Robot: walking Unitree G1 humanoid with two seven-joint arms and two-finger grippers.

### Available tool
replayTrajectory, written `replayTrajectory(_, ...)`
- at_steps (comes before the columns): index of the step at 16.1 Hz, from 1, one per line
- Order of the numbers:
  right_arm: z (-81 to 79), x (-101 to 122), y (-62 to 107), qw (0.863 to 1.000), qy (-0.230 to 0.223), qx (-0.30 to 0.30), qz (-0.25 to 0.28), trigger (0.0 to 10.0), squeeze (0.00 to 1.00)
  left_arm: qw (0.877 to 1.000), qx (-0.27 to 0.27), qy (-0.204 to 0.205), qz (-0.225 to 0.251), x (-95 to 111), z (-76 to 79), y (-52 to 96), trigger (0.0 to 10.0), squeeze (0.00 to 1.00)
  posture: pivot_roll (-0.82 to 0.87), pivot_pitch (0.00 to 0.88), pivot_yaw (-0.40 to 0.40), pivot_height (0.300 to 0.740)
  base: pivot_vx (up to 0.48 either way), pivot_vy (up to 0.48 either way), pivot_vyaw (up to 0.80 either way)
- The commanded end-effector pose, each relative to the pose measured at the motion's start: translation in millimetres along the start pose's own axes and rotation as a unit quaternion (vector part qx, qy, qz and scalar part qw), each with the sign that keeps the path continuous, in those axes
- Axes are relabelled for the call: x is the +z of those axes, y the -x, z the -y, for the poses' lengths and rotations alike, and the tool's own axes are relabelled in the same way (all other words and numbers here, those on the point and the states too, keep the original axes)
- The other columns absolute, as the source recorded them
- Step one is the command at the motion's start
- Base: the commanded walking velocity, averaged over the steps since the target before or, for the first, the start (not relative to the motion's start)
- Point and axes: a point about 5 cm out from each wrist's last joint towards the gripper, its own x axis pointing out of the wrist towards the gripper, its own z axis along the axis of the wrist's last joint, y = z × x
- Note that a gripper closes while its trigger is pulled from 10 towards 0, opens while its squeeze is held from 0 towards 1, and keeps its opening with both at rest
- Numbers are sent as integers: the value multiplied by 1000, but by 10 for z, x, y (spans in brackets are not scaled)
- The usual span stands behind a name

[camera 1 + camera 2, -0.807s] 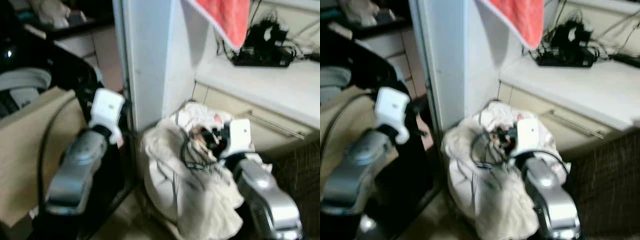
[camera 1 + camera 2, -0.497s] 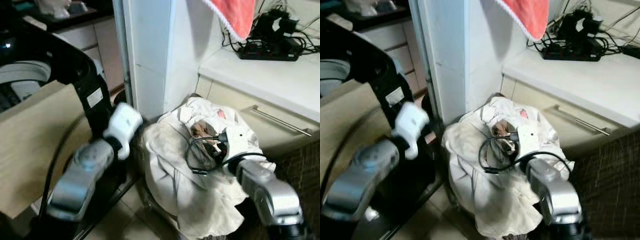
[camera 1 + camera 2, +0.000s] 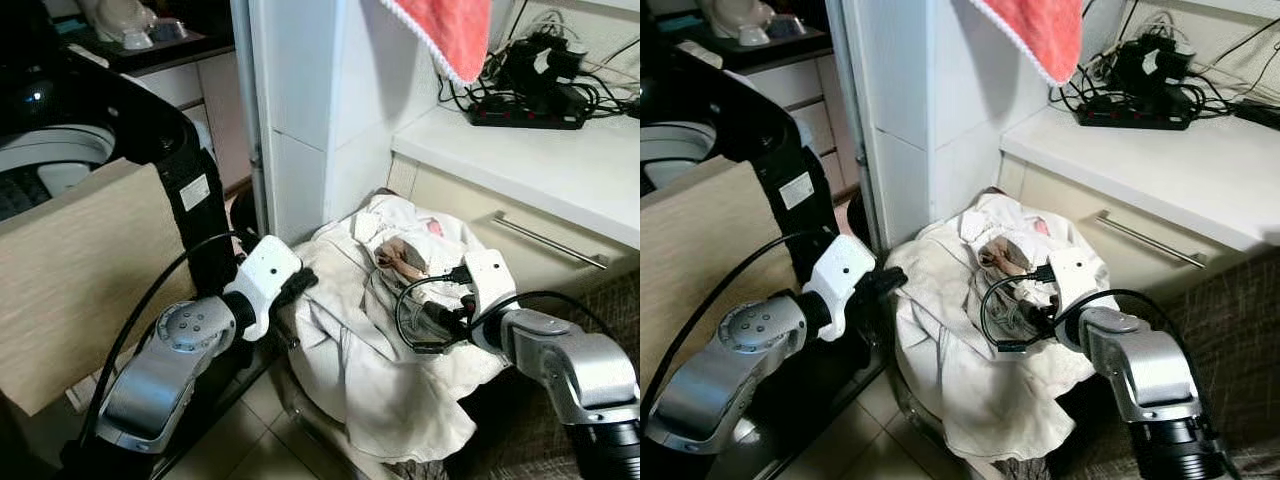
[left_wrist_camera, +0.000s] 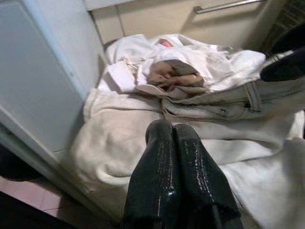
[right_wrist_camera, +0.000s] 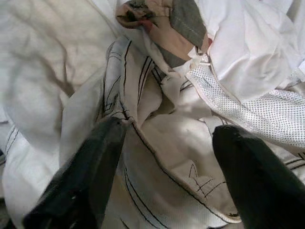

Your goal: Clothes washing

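Laundry heap [image 3: 370,330]: pale cream and white garments piled in a container on the floor, wedged in the corner between a white pillar [image 3: 300,110] and a cream cabinet front [image 3: 500,240] with a metal bar handle [image 3: 550,240]. Cloth spills over the container's front edge and hangs toward the tiled floor [image 3: 240,450]. A brown-and-grey patterned piece [image 3: 400,258] sits near the top of the heap.

Left claw [image 3: 300,285]: fingers pressed together, nothing between them, tips at the left edge of the heap beside the pillar's base. The left wrist view shows the closed black fingers [image 4: 162,176] above cream cloth.

Right claw [image 3: 445,315]: fingers spread apart, lowered onto the right side of the heap. In the right wrist view one finger [image 5: 90,167] rests against a white garment with thin black lines [image 5: 157,143]; the other stands clear to the side, next to a dotted mesh panel [image 5: 248,114].

Washing machine [image 3: 60,150]: black-rimmed top-loader at far left, drum open, well apart from the heap. A tan panel [image 3: 80,270] fronts it; a black cable [image 3: 150,300] loops across the left arm.

Bench [image 3: 540,160]: white top above the cabinet, overhanging the corner. It carries a black power strip with tangled cords [image 3: 530,90]. A red towel [image 3: 445,35] hangs above.

Open room: narrow strip of floor tile in front of the heap; pillar and cabinet close off the rear.
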Motion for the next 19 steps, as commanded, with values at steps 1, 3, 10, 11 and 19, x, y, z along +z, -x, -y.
replayTrajectory(1, -19, 86, 48, 1000, 17, 15, 6, 10000, 1000, 1000, -10, -5, 5, 66, -8, 2, 10000, 0, -13, 0, -9, 740, 0, 0, 0)
replayTrajectory(3, -58, 56, 53, 999, 31, 41, -5, 10000, 1000, 1000, -10, -3, 5, 84, -30, -4, 10000, 0, -12, 0, -9, 740, 0, 0, 0)
replayTrajectory(10, -52, -55, 0, 997, 44, 48, -49, 2275, 0, 1000, 5, 12, 24, 222, -141, -92, 10000, 0, -4, 0, -4, 740, 0, 0, 0)
replayTrajectory(11, -58, -70, 0, 996, 44, 50, -52, 0, 0, 1000, 5, 12, 25, 228, -148, -95, 10000, 0, -3, 0, -6, 740, 0, 0, 0)
replayTrajectory(19, -88, -65, 11, 996, 42, 61, -50, 0, 0, 1000, 4, 10, 24, 225, -142, -87, 10000, 0, -5, 0, -2, 740, 0, 0, 0)
